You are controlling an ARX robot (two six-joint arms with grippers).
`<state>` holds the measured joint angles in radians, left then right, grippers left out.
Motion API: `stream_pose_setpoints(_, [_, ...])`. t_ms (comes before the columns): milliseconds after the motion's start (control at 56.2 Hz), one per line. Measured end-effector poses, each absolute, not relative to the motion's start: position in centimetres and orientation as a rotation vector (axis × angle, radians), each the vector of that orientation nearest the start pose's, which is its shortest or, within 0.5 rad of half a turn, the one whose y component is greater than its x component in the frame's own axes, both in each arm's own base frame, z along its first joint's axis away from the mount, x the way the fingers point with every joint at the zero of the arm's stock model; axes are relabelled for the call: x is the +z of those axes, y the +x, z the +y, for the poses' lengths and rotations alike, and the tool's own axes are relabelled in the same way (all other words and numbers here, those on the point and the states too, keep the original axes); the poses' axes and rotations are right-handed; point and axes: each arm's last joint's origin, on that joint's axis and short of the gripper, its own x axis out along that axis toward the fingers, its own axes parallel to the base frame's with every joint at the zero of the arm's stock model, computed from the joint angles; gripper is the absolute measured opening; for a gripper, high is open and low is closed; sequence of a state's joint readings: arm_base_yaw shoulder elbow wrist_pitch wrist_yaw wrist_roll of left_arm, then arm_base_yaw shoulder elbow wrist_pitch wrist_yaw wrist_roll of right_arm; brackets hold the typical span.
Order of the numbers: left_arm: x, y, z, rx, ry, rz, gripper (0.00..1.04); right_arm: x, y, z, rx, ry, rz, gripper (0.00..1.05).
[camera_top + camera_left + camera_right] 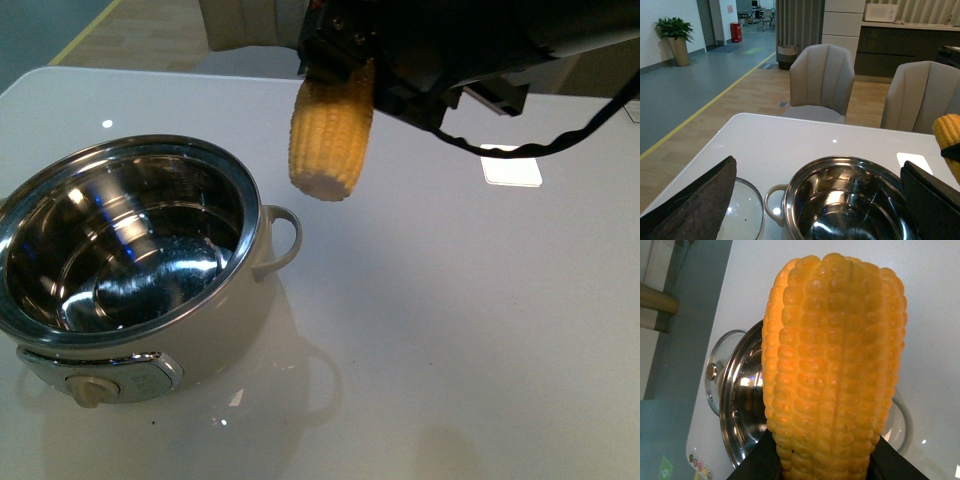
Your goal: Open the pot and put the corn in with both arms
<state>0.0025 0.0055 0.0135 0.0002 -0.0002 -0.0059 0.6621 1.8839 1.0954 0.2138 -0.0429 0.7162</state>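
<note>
An office lounge is showing: padded chairs [822, 80] are standing beyond the white table [775, 142], potted plant [675, 35] far left.

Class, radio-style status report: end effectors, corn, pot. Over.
Left end effector open, empty. Right end effector shut on corn, raised beside pot. Pot open, lid on table. No obstruction seen.

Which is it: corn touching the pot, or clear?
Apart. Front view: the corn hangs beside the pot, bare table showing between its lower end and the handle.
</note>
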Motion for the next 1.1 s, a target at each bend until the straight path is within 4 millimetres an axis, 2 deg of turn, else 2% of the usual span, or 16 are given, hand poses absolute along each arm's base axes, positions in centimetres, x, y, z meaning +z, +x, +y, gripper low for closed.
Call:
stream_pose_setpoints(249, [16.8,9.7,0.0,0.003,-0.006,-0.008,0.98,16.0,31.8,26.9,0.466,0.501,0.812,0.23])
stream_pose_setpoints(338, [16.8,9.7,0.0,0.003,-0.006,-0.008,0.98,15.3,32.0,28.4,0.486,0.512,0.849,0.23])
stream_pose_setpoints(498, [16.8,9.7,0.0,0.003,-0.006,-0.008,0.98,14.5,33.0,30.5,0.500,0.534,0.893,0.23])
stream_pose_setpoints(730, [16.8,9.7,0.0,0.003,-0.006,-0.008,0.98,13.3,34.0,32.5,0.506,0.576,0.953,0.22])
stream_pose_setpoints(926, [16.8,9.7,0.0,0.003,-0.006,-0.008,0.98,11.9,34.3,33.2,0.487,0.559,0.991,0.23])
stream_pose_setpoints(1104, [16.8,9.7,0.0,0.003,-0.006,-0.008,0.98,11.3,34.3,33.3,0.474,0.548,1.012,0.28])
